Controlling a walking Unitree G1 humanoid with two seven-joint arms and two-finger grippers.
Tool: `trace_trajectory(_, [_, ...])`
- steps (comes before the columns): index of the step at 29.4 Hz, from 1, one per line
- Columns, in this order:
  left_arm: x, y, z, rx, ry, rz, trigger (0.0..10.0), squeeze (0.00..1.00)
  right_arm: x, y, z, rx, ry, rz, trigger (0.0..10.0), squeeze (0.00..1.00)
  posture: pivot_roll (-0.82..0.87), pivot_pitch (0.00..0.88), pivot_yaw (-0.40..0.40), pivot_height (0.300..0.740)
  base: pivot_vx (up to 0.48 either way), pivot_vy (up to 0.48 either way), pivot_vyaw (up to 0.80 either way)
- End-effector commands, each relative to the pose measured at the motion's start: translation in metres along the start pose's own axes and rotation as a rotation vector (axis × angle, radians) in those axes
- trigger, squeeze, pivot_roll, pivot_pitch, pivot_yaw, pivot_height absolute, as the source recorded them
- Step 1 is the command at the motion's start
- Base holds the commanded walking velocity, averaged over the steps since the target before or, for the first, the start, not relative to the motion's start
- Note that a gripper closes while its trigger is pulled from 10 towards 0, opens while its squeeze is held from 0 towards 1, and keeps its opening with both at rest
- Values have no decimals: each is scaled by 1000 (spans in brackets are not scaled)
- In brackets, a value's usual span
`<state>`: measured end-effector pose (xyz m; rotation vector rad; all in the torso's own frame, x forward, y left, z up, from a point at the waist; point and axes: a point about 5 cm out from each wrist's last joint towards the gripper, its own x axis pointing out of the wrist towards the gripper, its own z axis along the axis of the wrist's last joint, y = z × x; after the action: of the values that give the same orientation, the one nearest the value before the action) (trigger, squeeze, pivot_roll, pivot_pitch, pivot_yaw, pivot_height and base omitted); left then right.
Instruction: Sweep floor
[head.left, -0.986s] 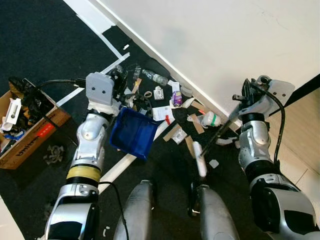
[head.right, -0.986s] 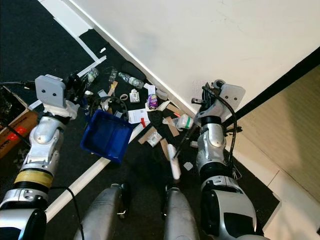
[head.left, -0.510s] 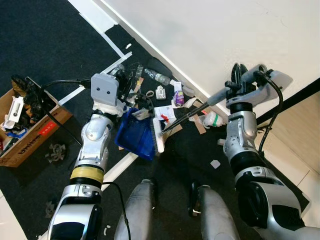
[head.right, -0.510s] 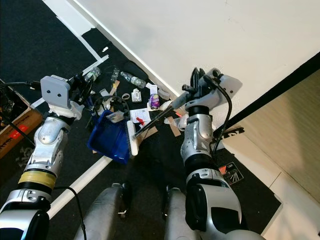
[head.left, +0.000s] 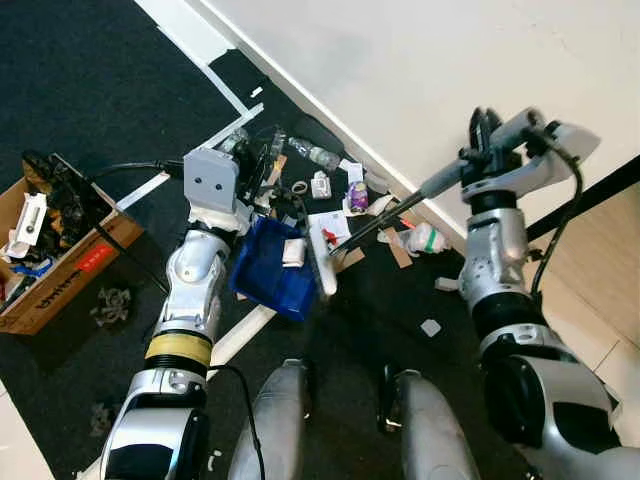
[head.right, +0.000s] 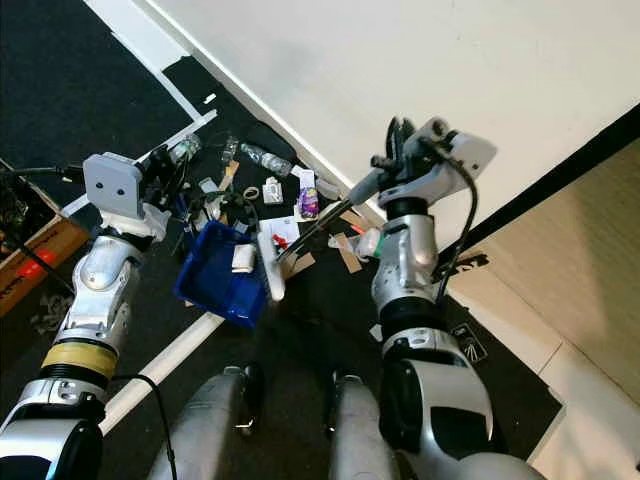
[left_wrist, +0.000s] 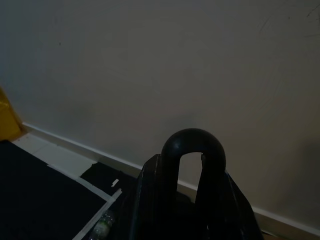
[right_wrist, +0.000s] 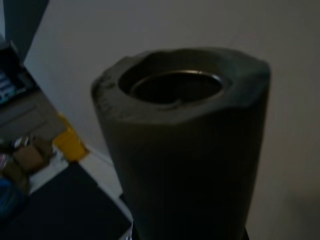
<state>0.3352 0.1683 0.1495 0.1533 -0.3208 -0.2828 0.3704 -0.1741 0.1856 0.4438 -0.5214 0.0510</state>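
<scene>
**Inspector:** State the grippers and the tools.

**Assistant:** The right gripper (head.left: 478, 150) is clamped on the grey handle of the broom (head.left: 385, 215), up near the wall (head.left: 420, 70). The white broom head (head.left: 322, 268) sits at the open lip of the blue dustpan (head.left: 270, 275). The left gripper (head.left: 252, 172) holds the dustpan's handle; the left wrist view shows that black loop (left_wrist: 192, 155) pinched in it. One pale scrap (head.left: 293, 252) lies inside the pan.

**Inspector:** And the litter?

**Assistant:** Mostly unswept. The plastic bottle (head.left: 310, 154), papers (head.left: 328, 226) and cardboard strips (head.left: 390, 246) lie on the black floor (head.left: 90, 90) along the skirting, beyond the pan.

**Inspector:** Advice for the stroke?

**Assistant:** I judge the pan's lip should press flat to the floor. Reach the head behind the debris, then draw short, low strokes toward the pan, holding it steady so scraps do not slip beneath.
</scene>
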Motion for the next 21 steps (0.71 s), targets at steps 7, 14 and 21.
trace_trajectory(7, [-11, -20, -24, -114, 86, 5, 10000, 0, 14, -3, 24, -98, -70, 44, 10000, 0, 117, 273, -43, 740, 0, 0, 0])
trace_trajectory(14, [-14, -22, -27, -119, 88, 1, 10000, 0, 18, -13, 34, -358, -10, 65, 10000, 0, 121, 269, -48, 740, 0, 0, 0])
trace_trajectory(21, [-13, -24, -27, -115, 90, -32, 10000, 0, 16, -24, 31, -483, 97, 50, 10000, 0, 113, 255, -44, 740, 0, 0, 0])
